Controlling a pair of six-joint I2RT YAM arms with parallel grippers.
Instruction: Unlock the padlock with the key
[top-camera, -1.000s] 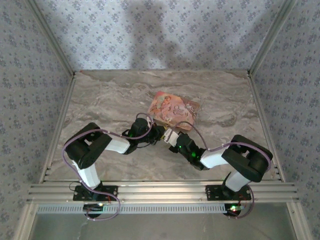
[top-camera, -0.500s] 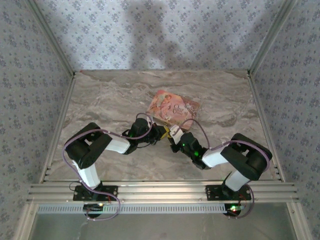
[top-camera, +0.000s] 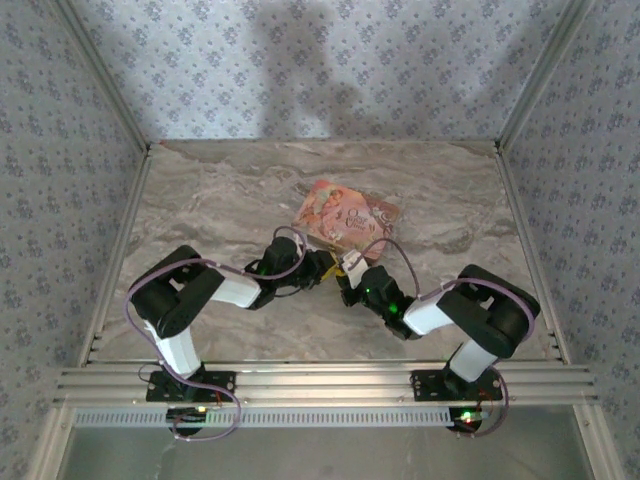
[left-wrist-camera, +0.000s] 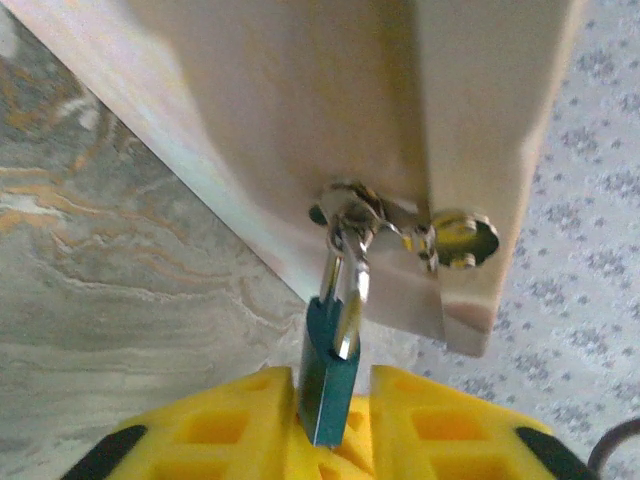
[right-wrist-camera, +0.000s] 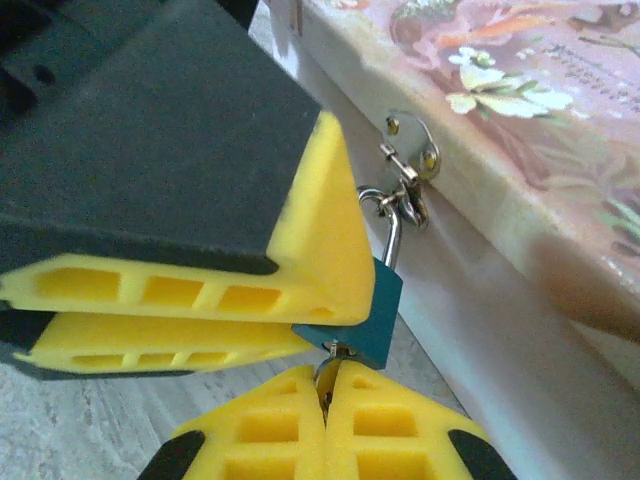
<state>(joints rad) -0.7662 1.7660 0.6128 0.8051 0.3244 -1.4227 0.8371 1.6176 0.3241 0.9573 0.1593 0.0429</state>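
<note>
Below the padlock (right-wrist-camera: 376, 308), shut right hand (right-wrist-camera: 327, 378) pinches key (right-wrist-camera: 330, 355).

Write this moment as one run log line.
left gripper: jaws around padlock, grip unclear; right gripper: jaws shut on key; padlock: on box hasp

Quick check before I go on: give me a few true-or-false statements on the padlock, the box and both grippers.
1. The padlock hangs from the clasp on the pink box. True.
2. The padlock sits between the fingers of the left gripper. True.
3. The right gripper is wide open. False: its fingers are pressed together just under the padlock.
4. The pink box touches the back wall. False: it lies in the middle of the table.
</note>
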